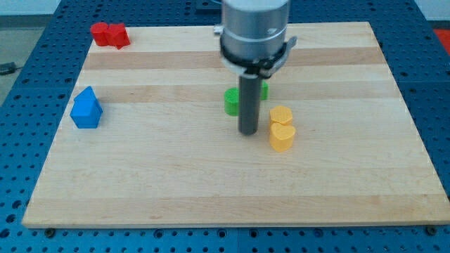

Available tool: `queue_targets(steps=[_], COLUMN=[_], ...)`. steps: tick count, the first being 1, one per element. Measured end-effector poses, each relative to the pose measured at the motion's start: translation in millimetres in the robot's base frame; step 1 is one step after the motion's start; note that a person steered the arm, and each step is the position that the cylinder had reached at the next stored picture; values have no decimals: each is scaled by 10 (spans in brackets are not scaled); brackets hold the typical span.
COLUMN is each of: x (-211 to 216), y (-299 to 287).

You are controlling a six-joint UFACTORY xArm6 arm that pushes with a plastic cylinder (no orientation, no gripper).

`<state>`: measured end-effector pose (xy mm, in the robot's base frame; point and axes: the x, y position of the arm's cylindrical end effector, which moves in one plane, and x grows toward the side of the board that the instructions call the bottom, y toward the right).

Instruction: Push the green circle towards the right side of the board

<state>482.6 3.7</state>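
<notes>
The green circle (231, 101) sits near the middle of the wooden board (176, 183), partly hidden behind my dark rod. My tip (247, 132) rests on the board just below and to the right of the green circle, close to it. A second green piece (264, 90) peeks out to the right of the rod; its shape is hidden. A yellow hexagon block (281, 116) and a yellow heart block (282, 137) sit together just right of my tip.
A red block (110, 34) lies at the board's top left corner. Two blue blocks stand together near the left edge. The arm's grey body (254, 31) hangs over the board's top middle.
</notes>
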Motion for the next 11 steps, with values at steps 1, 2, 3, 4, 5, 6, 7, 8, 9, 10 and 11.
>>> queue_targets(steps=[1, 2, 3, 4, 5, 6, 7, 8, 9, 10, 11], x=[-85, -425, -617, -580, -730, -855, -875, -875, -709, -520, -510], y=[-448, -484, -411, -6, 463, 941, 1329, 1256, 923, 280, -176])
